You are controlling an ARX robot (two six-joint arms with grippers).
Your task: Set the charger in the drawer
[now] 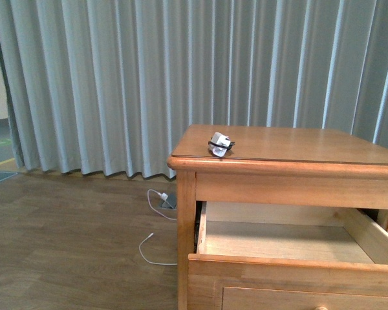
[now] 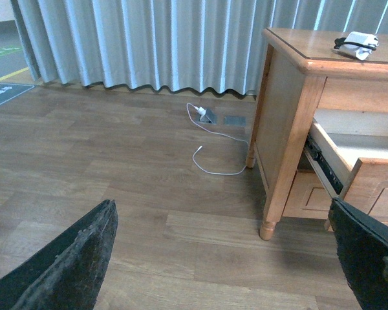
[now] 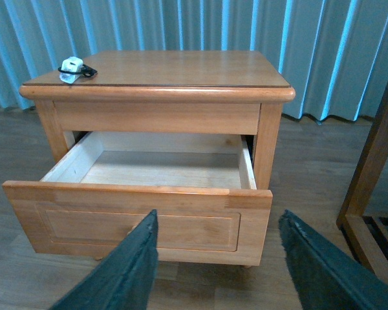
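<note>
Front view: the charger (image 1: 220,144), a white block bound with black cord, lies on the top of the nightstand (image 1: 297,145), near its front edge and left corner. Directly beneath that edge the drawer (image 1: 291,265) stands pulled out, showing its pale inner boards; the nightstand top overhangs its rear part. A grey pleated curtain (image 1: 116,84) hangs behind. On the wooden floor (image 1: 64,245) beside the nightstand trails a thin white cable (image 1: 156,252).

Left wrist view: the left pincer (image 2: 221,213) hangs over the floor with its two dark fingers (image 2: 84,258) set wide apart. The white cable (image 2: 213,165) lies on the floor ahead of it, running from a floor socket (image 2: 205,115) near the curtain. The nightstand (image 2: 284,97) stands ahead of this pincer and toward the robot's right, well apart from it, with the charger (image 2: 357,45) on top and the drawer (image 2: 336,165) projecting below.

Right wrist view: the right pincer (image 3: 218,223) faces the drawer (image 3: 136,194) squarely, its fingers (image 3: 126,271) spread apart, well back from the panelled front. The charger (image 3: 74,68) sits beyond and higher than this pincer, with the drawer front and the nightstand's front rail (image 3: 155,117) between. A separate wooden frame (image 3: 375,174) stands on the floor off to the pincer's side.
</note>
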